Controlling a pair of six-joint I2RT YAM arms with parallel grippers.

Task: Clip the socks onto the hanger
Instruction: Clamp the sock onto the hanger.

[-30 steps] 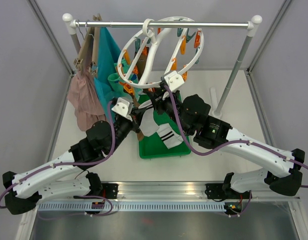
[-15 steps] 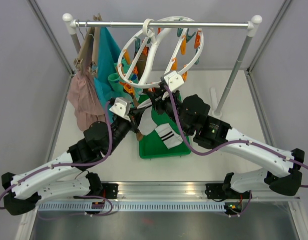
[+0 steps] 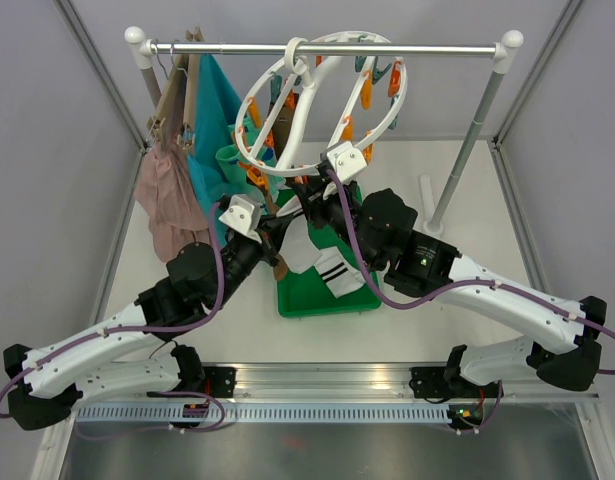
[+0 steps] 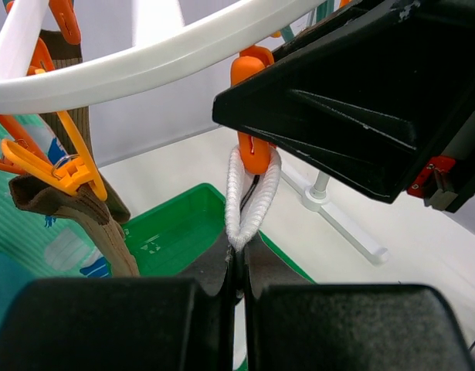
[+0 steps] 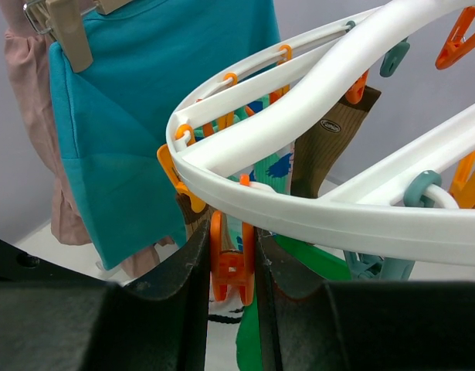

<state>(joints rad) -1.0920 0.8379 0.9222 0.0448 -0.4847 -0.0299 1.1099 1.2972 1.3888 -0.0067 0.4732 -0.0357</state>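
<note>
The left arm (image 3: 117,340) and right arm (image 3: 507,295) both stretch forward from the near edge of the table (image 3: 437,320) and angle inward, elbows out. Their wrists meet low under the near rim of the hanger (image 3: 287,110).

The left gripper (image 4: 239,259) points sideways with its jaws pressed together on a fold of the white sock (image 4: 249,197). The ribbed fabric loops up just above its fingertips and reaches into the mouth of an orange peg (image 4: 252,151). The rest of the sock hangs down behind that gripper, black stripes near its upper end.

The right gripper (image 5: 231,255) comes in from the opposite side, its jaws narrowed and squeezing the same peg between them, directly under the white ring.

To the left of the left gripper, and a little farther off, a brown sock (image 4: 75,205) hangs from another orange peg.

Below both grippers a green tray (image 3: 322,298) lies on the pale table. Beyond the grippers the hanger tilts from a rail (image 3: 407,48) on white posts. Further left on that rail hang a teal garment (image 5: 129,116) and a pink garment (image 5: 28,93). Plain grey walls (image 3: 47,120) close in the back and sides.
</note>
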